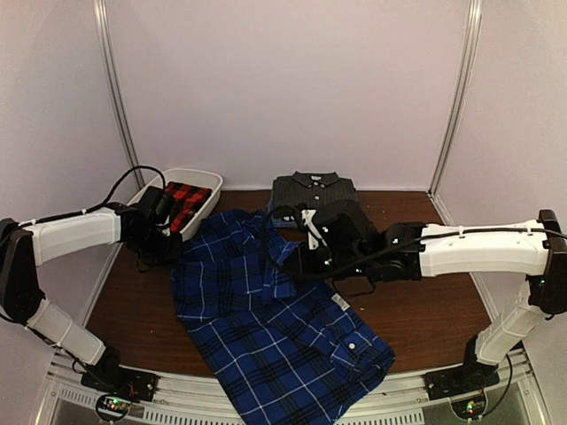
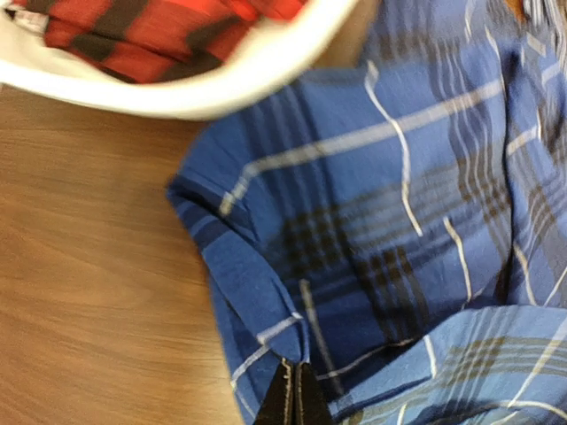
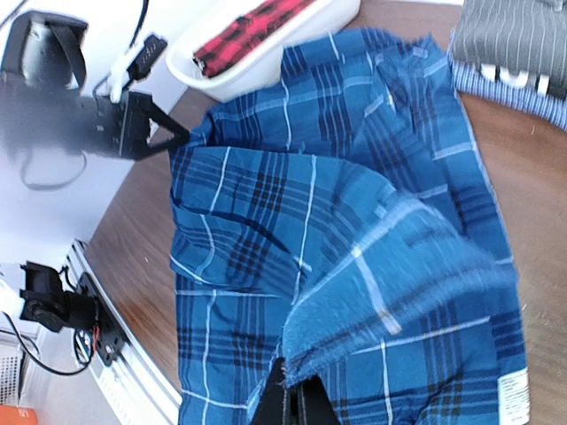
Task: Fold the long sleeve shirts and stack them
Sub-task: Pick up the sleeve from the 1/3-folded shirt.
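Observation:
The blue-and-black plaid shirt [image 1: 266, 328] lies spread over the table's middle, reaching the near edge. My left gripper [image 2: 295, 367] is shut on its left edge, next to the tub; the same gripper [image 1: 173, 248] shows from above. My right gripper [image 3: 297, 385] is shut on a raised fold of the blue plaid shirt [image 3: 354, 221] near the shirt's middle, and the overhead view has it [image 1: 297, 261] there too. A folded dark charcoal striped shirt [image 1: 312, 190] rests at the back centre. The red-and-black plaid shirt [image 1: 186, 202] lies in the white tub.
The white tub [image 1: 208, 177] stands at the back left, close to the left gripper, with its rim [image 2: 221, 93] just beyond the blue cloth. A lighter striped cloth [image 3: 505, 88] lies under the charcoal shirt. Bare wooden table [image 1: 425, 310] shows right of the shirt.

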### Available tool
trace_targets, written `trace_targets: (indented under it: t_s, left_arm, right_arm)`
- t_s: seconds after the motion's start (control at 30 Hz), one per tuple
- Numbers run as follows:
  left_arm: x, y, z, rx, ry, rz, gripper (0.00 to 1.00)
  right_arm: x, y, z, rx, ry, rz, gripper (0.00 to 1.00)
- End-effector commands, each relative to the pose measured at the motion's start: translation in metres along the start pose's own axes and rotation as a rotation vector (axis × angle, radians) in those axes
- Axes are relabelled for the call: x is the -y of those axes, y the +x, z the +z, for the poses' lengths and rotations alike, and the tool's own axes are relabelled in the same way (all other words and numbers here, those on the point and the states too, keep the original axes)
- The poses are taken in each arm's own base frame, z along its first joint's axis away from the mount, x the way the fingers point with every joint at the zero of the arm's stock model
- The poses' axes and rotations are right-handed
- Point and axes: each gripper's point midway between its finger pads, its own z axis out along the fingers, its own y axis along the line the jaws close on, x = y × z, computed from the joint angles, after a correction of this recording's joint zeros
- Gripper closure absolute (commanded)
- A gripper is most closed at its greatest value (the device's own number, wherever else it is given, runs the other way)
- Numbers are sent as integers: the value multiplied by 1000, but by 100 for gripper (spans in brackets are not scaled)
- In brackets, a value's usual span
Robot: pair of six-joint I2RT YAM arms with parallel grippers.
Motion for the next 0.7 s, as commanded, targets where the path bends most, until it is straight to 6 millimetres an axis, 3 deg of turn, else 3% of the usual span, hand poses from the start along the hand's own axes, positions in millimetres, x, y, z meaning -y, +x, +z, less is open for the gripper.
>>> trace_targets:
  t_s: [0.0,0.17,0.33,0.47,0.53,0.67]
  left_arm:
    - [-24,-15,-19,61,-30,-41,100]
    - [-45,-20,-21,68,-49,-77,100]
    - [-58,-20,-21,66,-38,-94,98]
    - [-52,-23,-33,80,2,-82,72]
    - [-47,-26,-49,110,44,-76,61]
    - [-17,-30,-92,178,241,-31,55]
  right_arm:
    - [-6,-47,-34,114,65,-108,100]
    - [-22,-80,-45,164,61,-191,100]
    - [-56,-85,-31,121,-60,-248,100]
    - [-88,-84,-15,75,-186,-276,100]
    - [-100,-83,-7,57,-232,-289,100]
    - [-124,-84,7,36,-323,-311,100]
